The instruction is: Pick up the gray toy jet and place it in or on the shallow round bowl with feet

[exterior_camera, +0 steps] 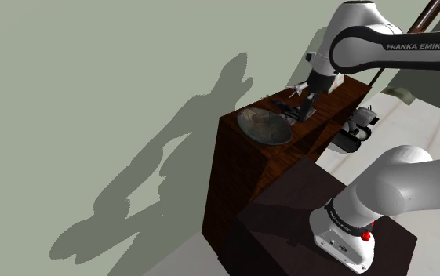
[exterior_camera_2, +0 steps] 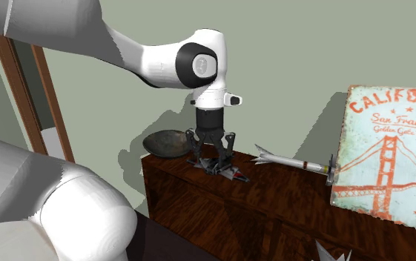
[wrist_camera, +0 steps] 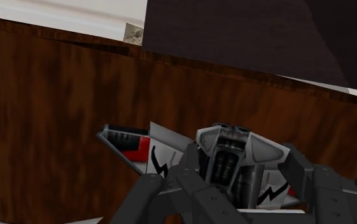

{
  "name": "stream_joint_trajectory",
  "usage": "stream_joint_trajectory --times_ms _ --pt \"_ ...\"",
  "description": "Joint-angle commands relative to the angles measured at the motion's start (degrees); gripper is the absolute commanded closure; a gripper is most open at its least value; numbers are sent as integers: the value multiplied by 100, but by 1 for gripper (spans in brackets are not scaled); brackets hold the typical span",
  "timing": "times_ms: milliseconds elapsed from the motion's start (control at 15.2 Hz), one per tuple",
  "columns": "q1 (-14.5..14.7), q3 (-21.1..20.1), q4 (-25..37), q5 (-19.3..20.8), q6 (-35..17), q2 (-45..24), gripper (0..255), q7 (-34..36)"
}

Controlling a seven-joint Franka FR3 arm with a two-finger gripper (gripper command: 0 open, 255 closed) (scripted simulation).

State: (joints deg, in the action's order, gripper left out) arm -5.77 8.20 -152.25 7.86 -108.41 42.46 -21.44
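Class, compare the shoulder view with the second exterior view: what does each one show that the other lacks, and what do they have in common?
Shoulder view, not the other: the arm's base with its red mark, the FRANKA EMIKA lettering and a pale floor. Second exterior view, not the other: a California bridge poster standing on the cabinet. Shared: the wooden cabinet, the shallow dark bowl, and the gray toy jet lying on the cabinet top, with the jaws apart around it.

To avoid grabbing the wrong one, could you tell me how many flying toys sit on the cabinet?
2: the jet under the gripper, and the rocket beside the sign.
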Motion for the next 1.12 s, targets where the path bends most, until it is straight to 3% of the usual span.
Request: stream_joint_trajectory --times_ms 0,858,924,990,1056 --pt "3 -8 100 -9 119 19 255 -8" --pt "38 -95 1075 -96 1134 61 255 -52" --pt "33 -85 978 -87 1041 67 255 -51" --pt "33 -85 978 -87 1041 67 0 -51" --pt "-6 -27 763 -27 1002 246 0 -129"
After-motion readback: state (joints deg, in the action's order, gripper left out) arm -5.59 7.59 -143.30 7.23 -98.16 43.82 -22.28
